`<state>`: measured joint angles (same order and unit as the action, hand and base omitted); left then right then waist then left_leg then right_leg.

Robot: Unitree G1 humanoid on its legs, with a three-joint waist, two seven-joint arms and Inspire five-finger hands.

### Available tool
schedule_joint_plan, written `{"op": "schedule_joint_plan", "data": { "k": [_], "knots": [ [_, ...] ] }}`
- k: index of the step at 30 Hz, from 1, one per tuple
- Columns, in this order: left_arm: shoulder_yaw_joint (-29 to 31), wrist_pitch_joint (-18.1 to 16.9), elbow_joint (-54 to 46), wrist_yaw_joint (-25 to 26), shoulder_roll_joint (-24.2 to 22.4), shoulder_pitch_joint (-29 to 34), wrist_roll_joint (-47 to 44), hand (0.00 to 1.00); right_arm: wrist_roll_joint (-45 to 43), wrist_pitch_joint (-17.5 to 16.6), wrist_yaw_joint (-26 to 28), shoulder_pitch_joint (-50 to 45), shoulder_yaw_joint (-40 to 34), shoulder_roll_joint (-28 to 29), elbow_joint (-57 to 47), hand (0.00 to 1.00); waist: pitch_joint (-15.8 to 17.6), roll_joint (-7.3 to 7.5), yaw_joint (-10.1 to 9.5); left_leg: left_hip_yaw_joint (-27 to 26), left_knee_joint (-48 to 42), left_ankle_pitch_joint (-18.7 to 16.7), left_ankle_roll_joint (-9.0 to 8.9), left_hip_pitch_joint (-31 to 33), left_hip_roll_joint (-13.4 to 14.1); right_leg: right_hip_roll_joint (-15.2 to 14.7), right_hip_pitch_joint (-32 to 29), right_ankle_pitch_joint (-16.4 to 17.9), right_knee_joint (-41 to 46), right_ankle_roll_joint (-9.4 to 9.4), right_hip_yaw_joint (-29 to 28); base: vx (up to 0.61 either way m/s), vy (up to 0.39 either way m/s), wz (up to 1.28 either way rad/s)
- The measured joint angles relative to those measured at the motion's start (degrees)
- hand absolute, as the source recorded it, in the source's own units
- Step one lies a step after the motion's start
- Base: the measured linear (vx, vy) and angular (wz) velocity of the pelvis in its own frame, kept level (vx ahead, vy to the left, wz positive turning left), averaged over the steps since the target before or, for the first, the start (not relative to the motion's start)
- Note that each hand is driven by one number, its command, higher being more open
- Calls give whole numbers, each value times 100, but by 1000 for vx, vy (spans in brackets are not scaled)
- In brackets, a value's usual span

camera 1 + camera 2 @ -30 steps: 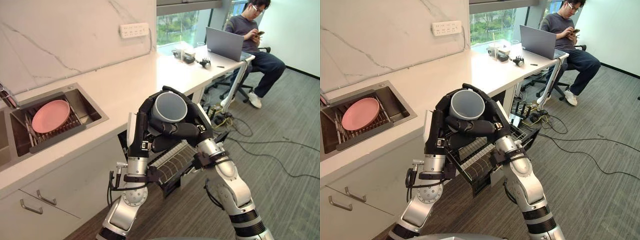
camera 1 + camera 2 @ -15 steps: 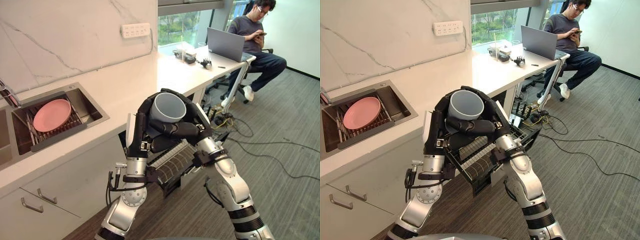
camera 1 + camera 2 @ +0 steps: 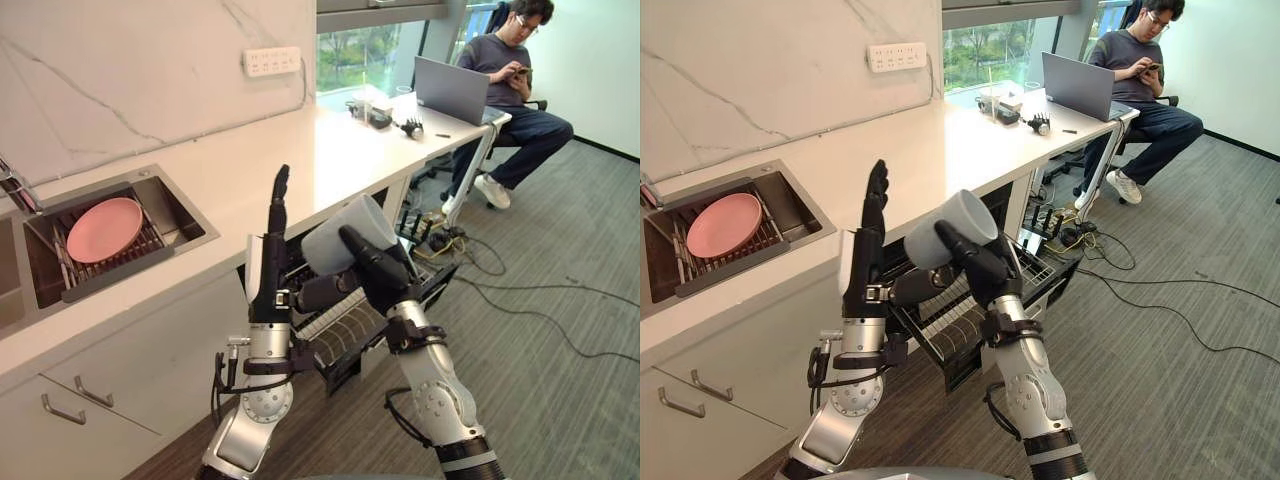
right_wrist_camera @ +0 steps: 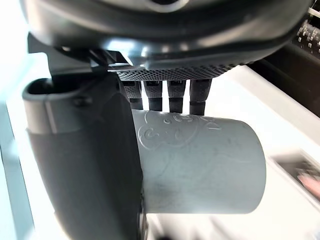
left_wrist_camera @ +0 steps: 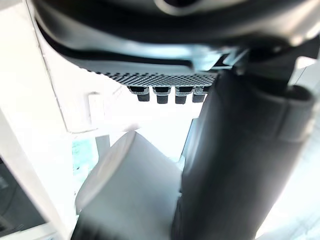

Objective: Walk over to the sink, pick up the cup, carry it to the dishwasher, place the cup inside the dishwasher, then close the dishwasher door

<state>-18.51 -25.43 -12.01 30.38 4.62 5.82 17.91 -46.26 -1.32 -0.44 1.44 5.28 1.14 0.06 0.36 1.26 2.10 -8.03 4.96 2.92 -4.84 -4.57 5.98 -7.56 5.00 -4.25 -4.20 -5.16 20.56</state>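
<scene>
The grey cup (image 3: 343, 236) lies tilted on its side in the air in front of the counter, above the pulled-out dishwasher rack (image 3: 345, 335). My right hand (image 3: 378, 272) is shut on it, and in the right wrist view the cup (image 4: 200, 165) sits between the thumb and the fingers (image 4: 170, 92). My left hand (image 3: 266, 265) stands just left of the cup, its fingers (image 3: 875, 200) straight up and off the cup wall. The left thumb reaches out under the cup (image 5: 130, 192).
A sink (image 3: 185, 215) in the white counter holds a pink plate (image 3: 100, 230) on a rack. Drawer fronts with handles (image 3: 78, 400) are lower left. A person with a laptop (image 3: 450, 88) sits at the counter's far end. Cables (image 3: 540, 310) trail over the floor.
My left hand has let go of the cup and straightened its fingers upward. The cup has tipped from mouth-up onto its side, held by the right hand alone.
</scene>
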Motion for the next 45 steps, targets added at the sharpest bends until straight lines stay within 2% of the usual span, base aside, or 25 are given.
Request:
{"op": "schedule_joint_plan", "data": {
  "k": [4, 10, 14, 15, 17, 18, 22, 23, 25, 26, 27, 28, 30, 35, 38, 43, 45],
  "knots": [
    [514, -456, -488, 231, -100, 5, -122, 100, -195, -68, -356, -241, -692, -31, 363, 0, 19, 27, -38, 35, 0, -1, 1, 8, -9, -6, 2, 3, -1, -4, 15, 0, 0, 1],
    [651, -454, -493, 97, -111, 318, -346, 100, -188, -308, -462, -256, -959, -214, 315, 0, 20, 28, -30, 123, 0, 2, -2, 27, -9, -3, 34, 4, -14, -5, 73, -7, -1, 5],
    [833, -90, -140, -134, -107, 491, -643, 100, 192, -179, -437, -118, -1201, -373, 335, 0, 22, 26, -103, 332, 0, 56, 4, 113, -31, -17, 80, 7, -29, -10, 277, -37, -8, 29],
    [1031, 143, 95, -192, -130, 612, -801, 100, 510, 8, -347, -59, -1273, -526, 407, 0, 23, 26, -130, 415, 0, 68, 7, 112, -44, -23, 132, 15, -40, -22, 353, -29, -8, 24],
    [1304, 351, 408, -207, -143, 748, -992, 100, 818, 158, -209, 17, -1282, -714, 559, 0, 26, 26, -142, 508, 1, 85, 9, 135, -59, -32, 172, 33, -44, -34, 453, -32, -11, 33],
    [1593, 609, 749, -218, -153, 848, -1221, 100, 1192, 280, -74, 82, -1289, -897, 769, 0, 33, 33, -160, 637, 10, 113, 11, 181, -76, -41, 202, 57, -42, -46, 574, -40, -17, 42],
    [2136, 989, 1296, -288, -162, 1242, -1339, 100, 2035, 645, 138, 432, -1267, -1355, 1657, 0, 105, 81, -433, 982, 20, 200, 13, 416, -108, -42, 198, 96, -35, -54, 916, -27, -22, 44],
    [2141, 996, 1331, -303, -120, 1271, -1335, 100, 2141, 691, 134, 562, -1255, -1445, 1883, 0, 160, 95, -517, 1049, 16, 223, 11, 460, -111, -37, 196, 103, -27, -53, 981, -41, -38, 62],
    [2171, 971, 1701, -424, 150, 1134, -1196, 100, 2346, 841, 35, 1504, -1026, -1906, 3027, 0, 445, 115, -823, 1347, -6, 375, -21, 786, -82, 31, 43, 117, 5, -20, 1271, -82, -50, 65],
    [2177, 969, 1796, -461, 211, 1073, -1155, 100, 2346, 864, -10, 1775, -950, -2019, 3275, 0, 538, 114, -904, 1405, -6, 418, -37, 882, -60, 58, -35, 115, 25, 0, 1316, -101, -63, 53],
    [2220, 968, 1967, -538, 298, 965, -1115, 100, 2343, 909, -76, 2288, -853, -2176, 3690, 0, 718, 120, -1071, 1527, -5, 498, -63, 1051, -17, 114, -168, 104, 50, 40, 1392, -77, -54, 33],
    [2233, 966, 2042, -563, 329, 928, -1114, 100, 2341, 914, -103, 2483, -829, -2230, 3824, 0, 786, 128, -1134, 1586, -6, 531, -79, 1126, -4, 135, -207, 105, 60, 52, 1427, -72, -63, 46],
    [2284, 965, 2405, -622, 379, 857, -1116, 100, 2336, 939, -153, 3184, -809, -2387, 4313, 0, 1047, 166, -1410, 1792, -10, 614, -109, 1279, 7, 170, -269, 134, 101, 83, 1482, -30, -39, 42],
    [2010, 958, 2633, -854, 481, 1025, -884, 100, 2301, 1057, 163, 4203, -612, -2926, 5163, 0, 1433, 210, -1676, 2065, -11, 702, -77, 1482, -102, 94, -347, 193, 181, 38, 1639, -20, 25, 29],
    [1906, 930, 2651, -861, 479, 1090, -881, 100, 2351, 1088, 340, 4275, -595, -3048, 5360, 0, 1517, 218, -1724, 2098, -10, 720, -55, 1523, -119, 40, -389, 212, 246, 16, 1674, -23, 44, 11],
    [1883, 885, 2912, -859, 591, 895, -882, 100, 2898, 1431, 538, 4533, -599, -3167, 6001, 0, 1835, 193, -1766, 2157, -10, 770, -47, 1637, -118, 2, -511, 242, 368, 18, 1727, -52, 34, 5],
    [1784, 881, 3019, -858, 616, 854, -886, 100, 3093, 1585, 545, 4545, -602, -3259, 6093, 0, 1907, 130, -1796, 2162, -10, 793, -38, 1707, -123, -27, -611, 258, 453, 20, 1727, -38, 32, 0]
  ]
}}
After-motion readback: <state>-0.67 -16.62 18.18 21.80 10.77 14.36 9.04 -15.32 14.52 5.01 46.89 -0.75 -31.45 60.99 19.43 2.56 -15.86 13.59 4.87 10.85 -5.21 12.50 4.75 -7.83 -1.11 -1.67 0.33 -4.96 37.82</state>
